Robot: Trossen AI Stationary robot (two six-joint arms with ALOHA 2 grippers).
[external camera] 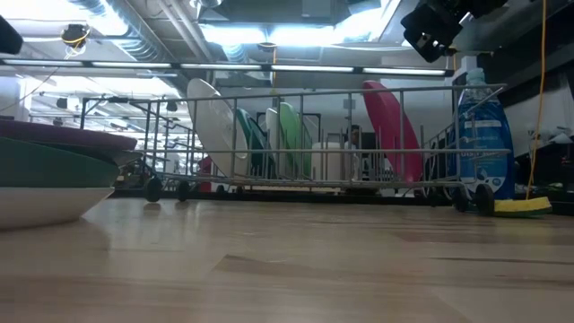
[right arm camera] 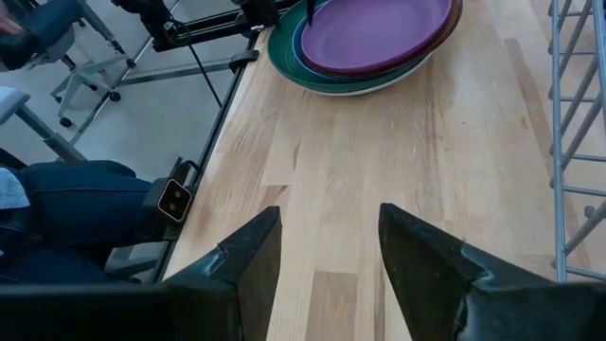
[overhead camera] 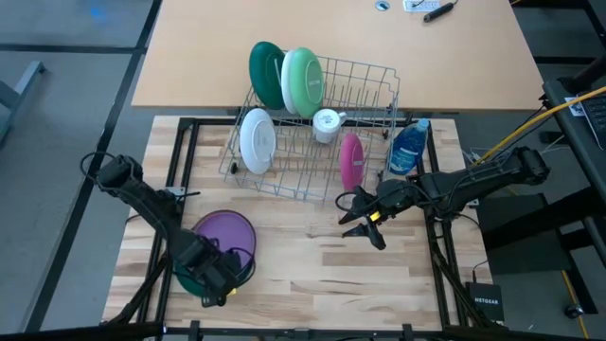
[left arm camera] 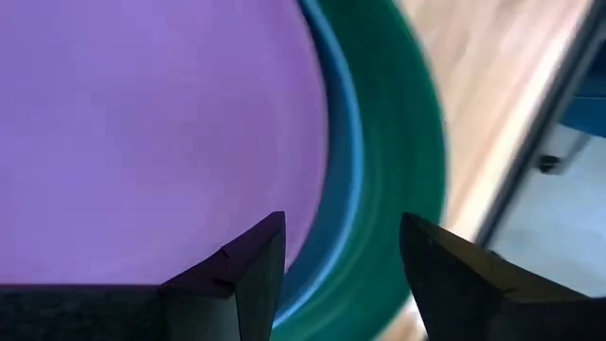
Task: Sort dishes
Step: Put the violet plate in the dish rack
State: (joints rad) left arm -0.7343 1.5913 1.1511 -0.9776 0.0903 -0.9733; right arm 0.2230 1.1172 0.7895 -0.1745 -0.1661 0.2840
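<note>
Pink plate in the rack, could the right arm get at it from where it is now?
Probably yes. The right gripper hangs open just in front of the dish rack, and the pink plate stands upright at the rack's near edge with nothing between them.

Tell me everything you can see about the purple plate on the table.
The purple plate is round, smooth and matte, plastic by the look of it, with a shallow raised rim. It lies flat, face up, on top of a stack: a blue rim and a dark green plate show beneath it. The stack sits on the wooden table, near the front left. The left hand hovers open over its edge; contact cannot be told.
</note>
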